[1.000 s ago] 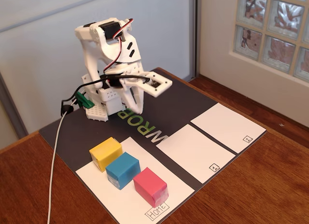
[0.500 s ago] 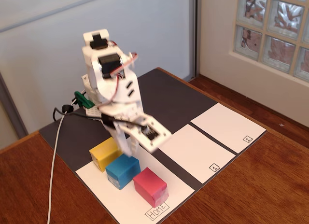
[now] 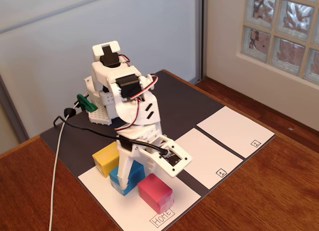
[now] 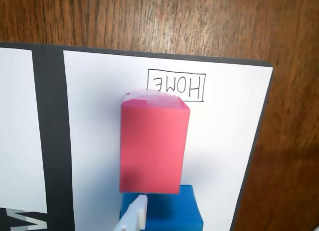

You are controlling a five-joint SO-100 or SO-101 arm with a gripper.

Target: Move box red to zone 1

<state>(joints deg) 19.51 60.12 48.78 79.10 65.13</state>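
The red box (image 3: pixel 155 192) stands on the white Home sheet (image 3: pixel 102 193) near the "Home" label. In the wrist view the red box (image 4: pixel 153 146) fills the middle. Zone 1 (image 3: pixel 202 151), a white square marked "1", lies to the right of the Home sheet across a dark strip, with nothing on it. My gripper (image 3: pixel 127 183) points down over the blue box (image 3: pixel 122 180), just left of the red box. In the wrist view only one white fingertip (image 4: pixel 138 210) shows, over the blue box (image 4: pixel 172 213), at the red box's near edge. The gripper holds nothing that I can see.
A yellow box (image 3: pixel 105 159) stands behind the blue box on the Home sheet. Zone 2 (image 3: pixel 234 129) lies right of zone 1. All sit on a dark mat (image 3: pixel 184 99) on a wooden table (image 3: pixel 264 191). A white cable (image 3: pixel 56 161) runs on the left.
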